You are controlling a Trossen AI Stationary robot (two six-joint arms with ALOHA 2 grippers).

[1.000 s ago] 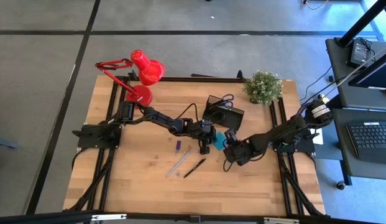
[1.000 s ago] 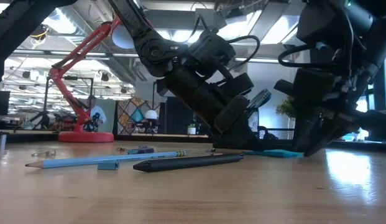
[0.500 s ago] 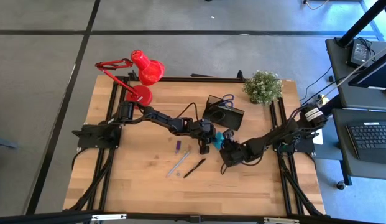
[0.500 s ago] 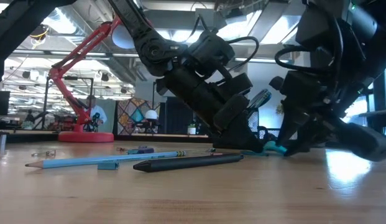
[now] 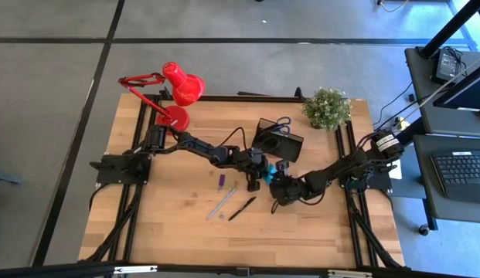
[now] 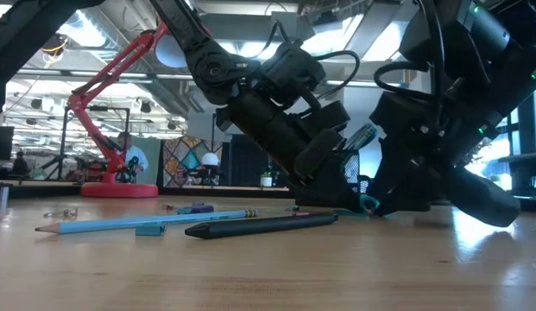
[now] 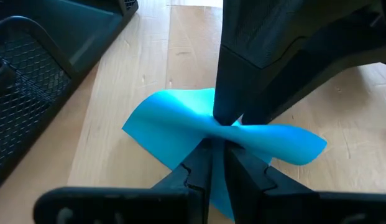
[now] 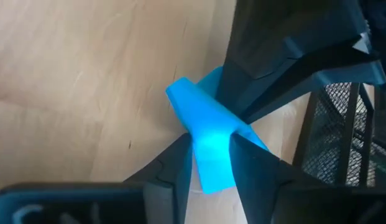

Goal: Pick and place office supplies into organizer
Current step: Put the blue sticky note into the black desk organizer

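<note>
The teal sticky-note sheet [image 5: 266, 177] lies buckled at mid-table, just near of the black mesh organizer [image 5: 277, 141]. Blue-handled scissors [image 5: 283, 122] stand in the organizer. My left gripper [image 5: 257, 177] reaches in from the table's left and is shut on the sheet [image 7: 174, 124]. My right gripper [image 5: 275, 184] reaches in from the right and is part open around the same sheet [image 8: 193, 102]. Fingertips of both meet almost at one spot. A purple marker [image 5: 221, 181], a pencil [image 5: 222, 203] and a black pen [image 5: 242, 208] lie flat to the left. My left gripper pinches the sheet's middle, at a crease [image 7: 208, 134], between its two fingers, slanting down from the table's left. The sheet's outer edges [image 7: 143, 127] rest on the table. My right gripper has a raised fold of the sheet [image 8: 208, 140] between its two open fingers, slanting down from the table's right. The fold bulges up between them.
The red desk lamp [image 5: 178, 93] stands at the far left and the potted plant [image 5: 327, 108] at the far right. The organizer's mesh wall [image 8: 335, 137] is close beside both grippers. Pencil [image 6: 147, 223] and pen [image 6: 259, 226] lie near of the grippers; bare wood extends toward the near edge.
My right gripper has moved toward the table's left, up against my left gripper, and tipped lower. The teal sheet, flat on the table a second ago with its right part stretched out, is now bunched up between the two grippers.
</note>
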